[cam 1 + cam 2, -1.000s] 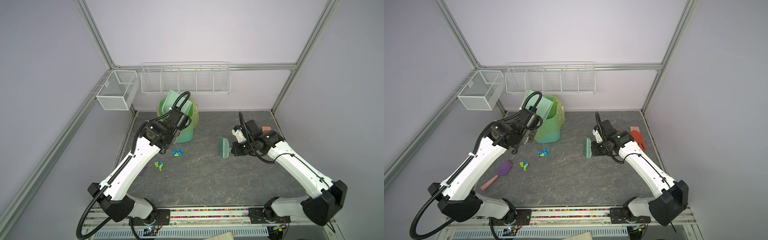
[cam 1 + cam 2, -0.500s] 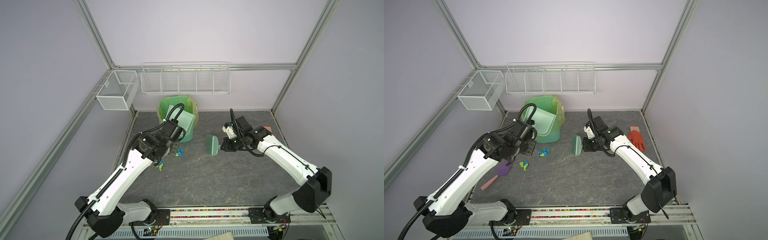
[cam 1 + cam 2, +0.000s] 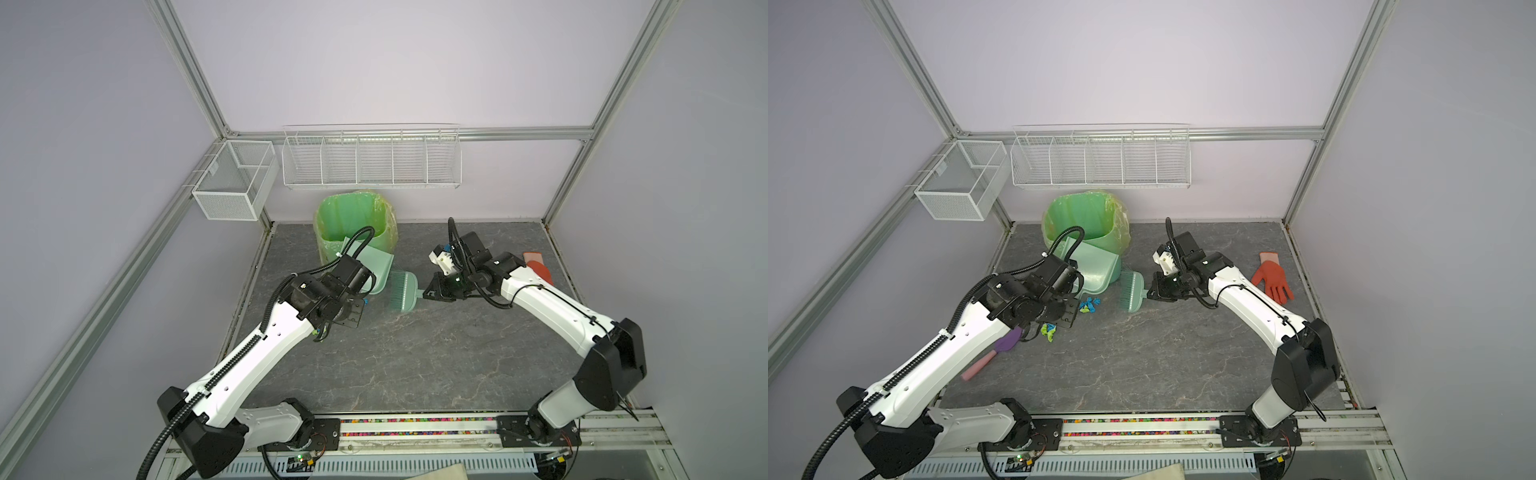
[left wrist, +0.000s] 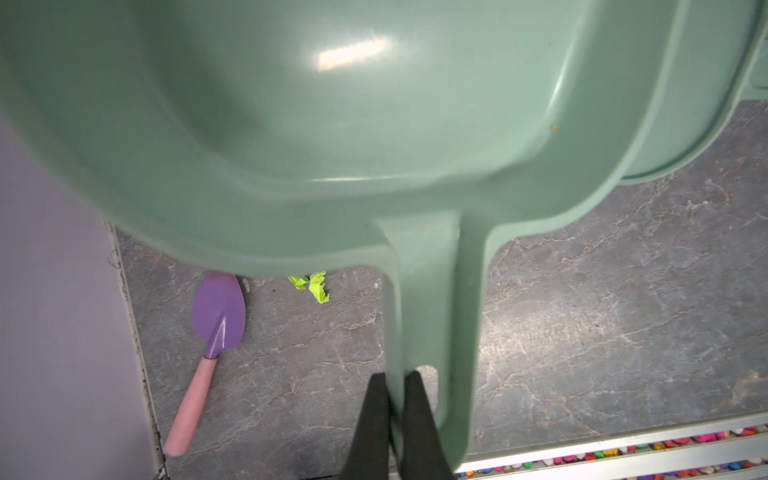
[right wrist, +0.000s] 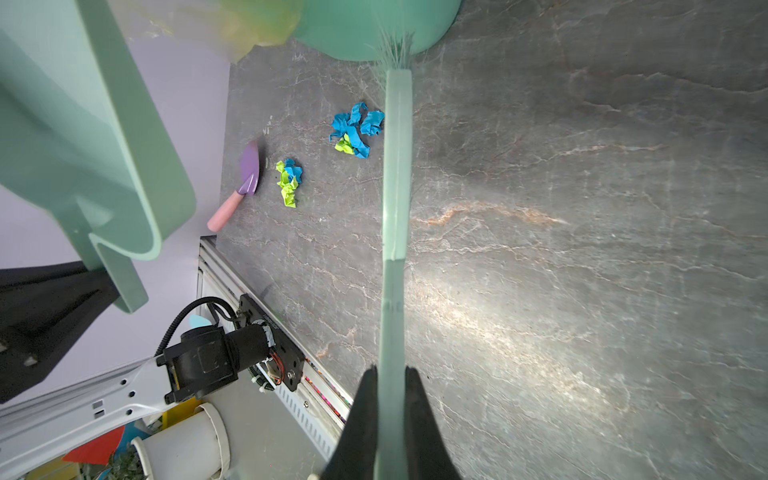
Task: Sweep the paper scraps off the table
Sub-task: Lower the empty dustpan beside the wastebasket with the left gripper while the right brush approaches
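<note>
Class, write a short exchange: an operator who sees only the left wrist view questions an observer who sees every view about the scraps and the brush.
Operator: Past the dustpan I see only lime-green scraps. Any others?
Observer: Yes, blue scraps lie on the table, left of the brush head in a top view.
Operator: Who holds the brush?
Observer: The right claw, shut on its handle.
Operator: Anything else lying there?
Observer: A red glove, far right, apart from the scraps.

paper scraps [image 3: 1090,306] partly behind left arm [image 3: 967,345]; glove [image 3: 540,268] partly behind right arm [image 3: 552,303] in top left view; dustpan [image 4: 332,124] cropped by left wrist view's edges
</note>
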